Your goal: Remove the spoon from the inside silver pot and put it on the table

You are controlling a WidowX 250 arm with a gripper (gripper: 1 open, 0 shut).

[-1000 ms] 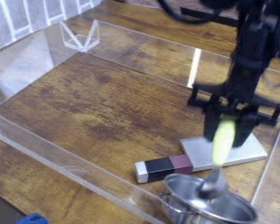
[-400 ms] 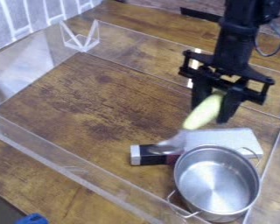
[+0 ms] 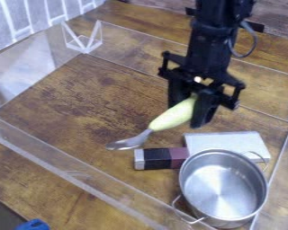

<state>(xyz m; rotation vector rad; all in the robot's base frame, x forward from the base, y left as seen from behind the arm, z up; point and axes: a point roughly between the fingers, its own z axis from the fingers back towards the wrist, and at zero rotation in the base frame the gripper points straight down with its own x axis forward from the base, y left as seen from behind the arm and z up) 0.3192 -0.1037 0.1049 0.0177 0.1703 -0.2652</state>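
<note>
The spoon (image 3: 162, 123) hangs tilted above the table (image 3: 75, 99), its pale yellow-green handle up and its small metal bowl pointing down-left near the wood. My gripper (image 3: 197, 101) is shut on the upper end of the handle. The silver pot (image 3: 222, 188) stands at the front right, holding nothing, apart from the spoon and to its lower right.
A small black-and-silver block (image 3: 162, 158) lies just left of the pot, under the spoon. A flat silver-grey slab (image 3: 230, 144) lies behind the pot. Clear acrylic walls (image 3: 62, 160) ring the table. A clear stand (image 3: 80, 38) sits at the back left.
The gripper has lifted the spoon out of the pot and carried it left and away from the pot. The spoon has tilted, bowl now pointing down-left over the wood.
</note>
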